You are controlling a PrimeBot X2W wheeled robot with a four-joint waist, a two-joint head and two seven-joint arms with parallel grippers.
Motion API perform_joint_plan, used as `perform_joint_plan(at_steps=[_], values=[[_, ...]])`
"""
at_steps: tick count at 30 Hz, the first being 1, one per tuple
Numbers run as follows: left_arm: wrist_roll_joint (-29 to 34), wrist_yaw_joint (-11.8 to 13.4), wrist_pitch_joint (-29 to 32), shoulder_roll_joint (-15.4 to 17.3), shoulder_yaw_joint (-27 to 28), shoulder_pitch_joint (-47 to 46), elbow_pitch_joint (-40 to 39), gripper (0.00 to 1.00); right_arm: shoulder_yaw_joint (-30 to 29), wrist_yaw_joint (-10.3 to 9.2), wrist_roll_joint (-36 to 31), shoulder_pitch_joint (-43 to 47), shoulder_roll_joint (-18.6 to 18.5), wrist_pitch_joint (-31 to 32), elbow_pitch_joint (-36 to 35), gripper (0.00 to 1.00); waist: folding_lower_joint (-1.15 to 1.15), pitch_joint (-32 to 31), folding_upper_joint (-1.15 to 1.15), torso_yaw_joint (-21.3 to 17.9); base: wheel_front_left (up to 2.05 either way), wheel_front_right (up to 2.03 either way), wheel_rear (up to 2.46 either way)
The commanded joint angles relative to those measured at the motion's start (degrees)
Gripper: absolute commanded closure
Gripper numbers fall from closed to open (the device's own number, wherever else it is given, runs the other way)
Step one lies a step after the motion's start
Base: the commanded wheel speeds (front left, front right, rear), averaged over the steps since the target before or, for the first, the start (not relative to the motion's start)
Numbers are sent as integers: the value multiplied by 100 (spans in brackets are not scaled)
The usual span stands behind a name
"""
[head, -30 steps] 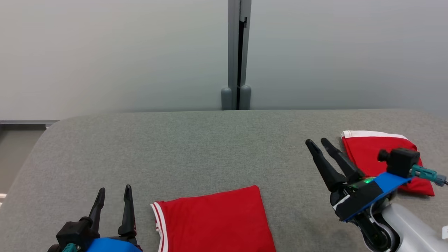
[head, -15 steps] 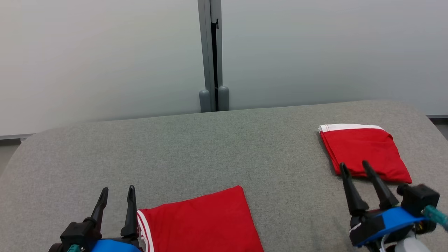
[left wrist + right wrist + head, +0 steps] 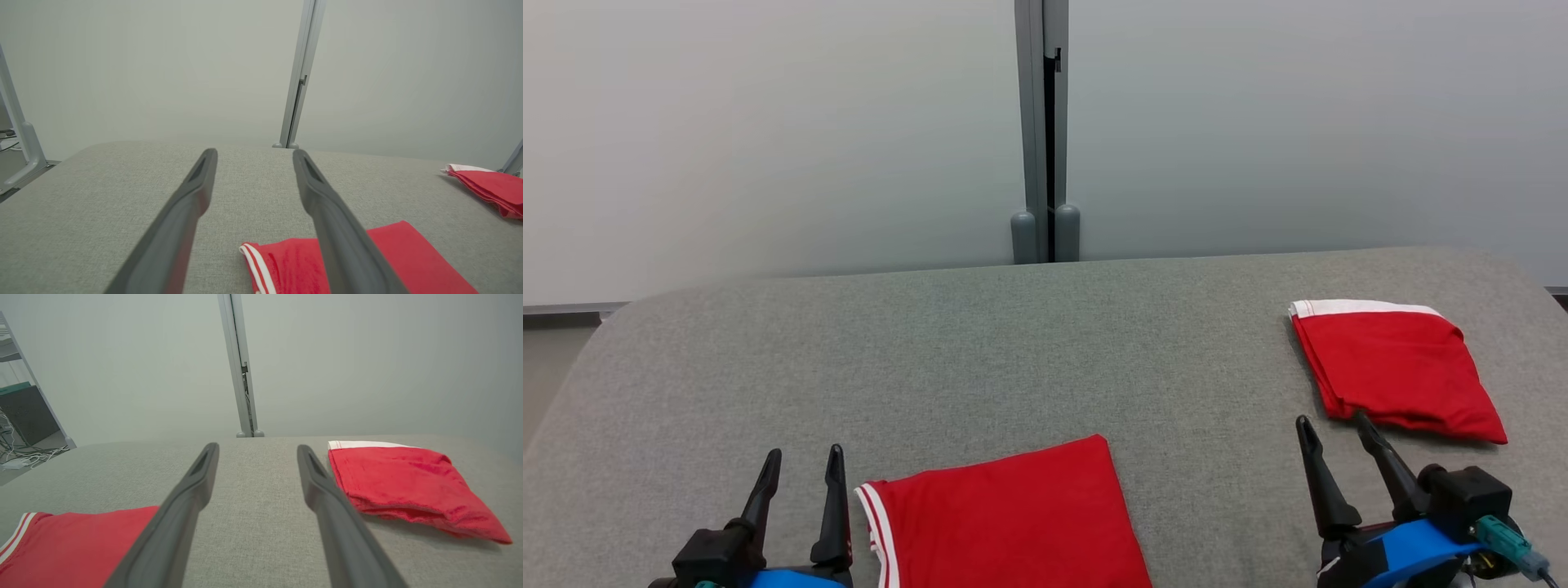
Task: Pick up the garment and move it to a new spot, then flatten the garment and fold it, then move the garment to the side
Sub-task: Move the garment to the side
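Two folded red garments lie on the grey fabric table (image 3: 1013, 343). One garment (image 3: 1005, 514) with white stripes along its left edge sits at the front centre, just right of my left gripper (image 3: 805, 452), which is open and empty. The other garment (image 3: 1396, 371), with a white band along its far edge, lies at the right. My right gripper (image 3: 1332, 419) is open and empty, its tips just short of that garment's near corner. The left wrist view has the open left gripper (image 3: 254, 152) above the striped garment (image 3: 286, 265). The right wrist view has the open right gripper (image 3: 257, 446) left of the banded garment (image 3: 408, 482).
A pale wall with a grey post (image 3: 1045, 131) stands behind the table. The table's corners are rounded, and bare grey surface stretches across the middle and left. Shelving and cables (image 3: 24, 453) stand off the table's left end, as does a metal frame leg (image 3: 20, 143).
My right gripper has drawn back from beside the right-hand garment toward the front edge, open throughout. The head camera has swung a little. Neither the left gripper nor the garments have moved.
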Motion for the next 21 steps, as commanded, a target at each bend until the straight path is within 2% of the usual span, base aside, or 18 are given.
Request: perform_joint_plan(at_steps=[1, 5, 9, 14, 21], values=[[37, -22, -23, -12, 9, -8, -1, 0, 34, 1, -2, 20, 13, -27, 23, 0, 0, -1, 0, 21, 0, 0, 0], [78, -29, -23, -15, 24, -30, -28, 0, 316, 1, 97, -164, 41, -26, 216, 0, 0, 5, 0, 111, 0, 0, 0], [240, -33, -23, 27, 8, -74, -58, 0, 787, 0, 218, -520, 64, 106, 795, 0, 0, 18, 0, 271, 0, 0, 0], [368, -9, -23, 14, 40, -103, -126, 0, 1171, 1, 424, -1088, 262, 935, 1779, 0, 0, 32, 0, 558, 0, 0, 0], [377, -38, -23, -13, 0, -143, -96, 0, 1399, 1, 884, -1567, 484, 2200, 2939, 0, 0, 71, 0, 1030, 0, 0, 0]])
